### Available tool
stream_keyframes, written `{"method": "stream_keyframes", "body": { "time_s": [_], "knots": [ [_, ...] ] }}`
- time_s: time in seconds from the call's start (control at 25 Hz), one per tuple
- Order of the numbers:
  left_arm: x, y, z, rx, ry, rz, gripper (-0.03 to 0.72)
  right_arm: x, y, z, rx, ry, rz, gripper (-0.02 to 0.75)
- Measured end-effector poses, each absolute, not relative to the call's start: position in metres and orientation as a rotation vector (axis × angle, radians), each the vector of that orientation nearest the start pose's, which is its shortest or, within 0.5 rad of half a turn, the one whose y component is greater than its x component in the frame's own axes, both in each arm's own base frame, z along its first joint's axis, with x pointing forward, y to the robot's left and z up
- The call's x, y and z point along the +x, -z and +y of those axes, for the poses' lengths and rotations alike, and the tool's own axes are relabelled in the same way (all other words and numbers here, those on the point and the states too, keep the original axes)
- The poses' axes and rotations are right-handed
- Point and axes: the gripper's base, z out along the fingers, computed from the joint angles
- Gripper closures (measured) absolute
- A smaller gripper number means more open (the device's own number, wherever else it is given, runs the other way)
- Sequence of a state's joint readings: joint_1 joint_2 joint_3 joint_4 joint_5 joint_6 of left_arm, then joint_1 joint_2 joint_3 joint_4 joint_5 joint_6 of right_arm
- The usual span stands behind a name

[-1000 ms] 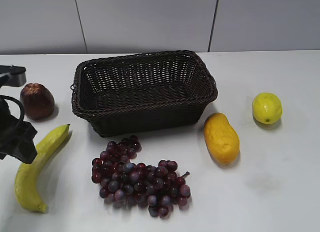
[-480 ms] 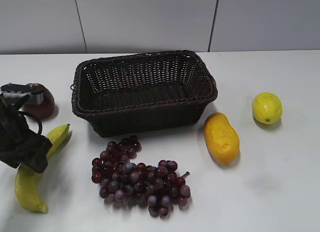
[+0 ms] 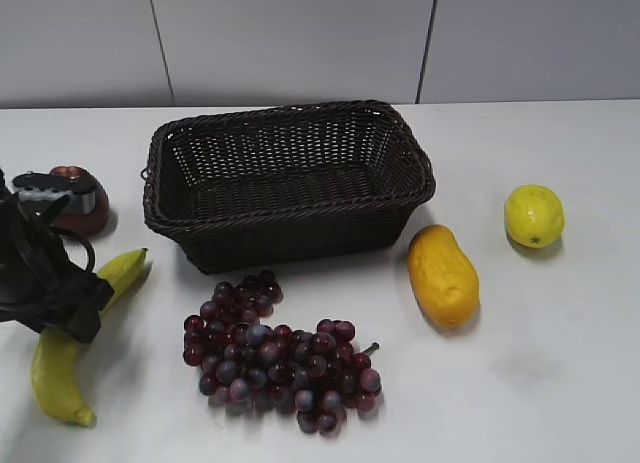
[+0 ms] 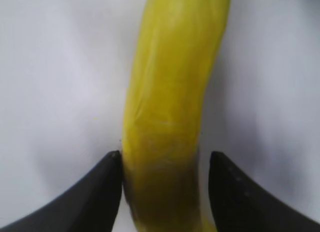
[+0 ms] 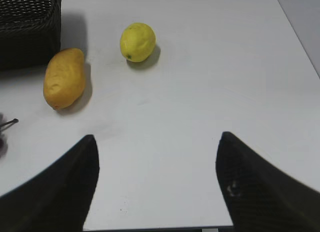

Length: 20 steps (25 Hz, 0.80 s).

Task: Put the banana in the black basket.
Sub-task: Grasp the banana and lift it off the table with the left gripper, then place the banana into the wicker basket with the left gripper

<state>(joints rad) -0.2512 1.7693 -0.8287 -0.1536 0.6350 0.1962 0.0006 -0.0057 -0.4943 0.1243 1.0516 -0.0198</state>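
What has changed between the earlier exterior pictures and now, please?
The left gripper has moved rightward over the banana and now straddles its middle; in the wrist view its fingers bracket the fruit. The banana's tip shifted slightly. The black basket, grapes, mango and lemon stayed put.

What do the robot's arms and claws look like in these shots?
The left claw and right claw have matte black fingers tapering to blunt tips. From the exterior view, the left arm is black, with a looping black cable and a silver-grey block on top.
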Motion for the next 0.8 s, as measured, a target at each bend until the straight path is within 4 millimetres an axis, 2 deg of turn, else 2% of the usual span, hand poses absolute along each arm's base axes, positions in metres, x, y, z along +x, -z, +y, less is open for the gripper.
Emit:
{"method": "stream_keyframes", "body": {
  "time_s": [0.28,0.56,0.8],
  "knots": [
    [0.272,-0.118,-0.078,0.501,0.147,3.050,0.256,-0.005,-0.277,0.010,-0.026,-0.136,2.031,0.155],
    [0.268,-0.119,-0.078,0.512,0.151,3.087,0.265,-0.005,-0.277,0.010,-0.026,-0.136,2.031,0.155],
    [0.255,-0.144,-0.072,0.531,0.103,3.138,0.266,-0.005,-0.277,0.010,-0.026,-0.136,2.031,0.155]
  ]
}}
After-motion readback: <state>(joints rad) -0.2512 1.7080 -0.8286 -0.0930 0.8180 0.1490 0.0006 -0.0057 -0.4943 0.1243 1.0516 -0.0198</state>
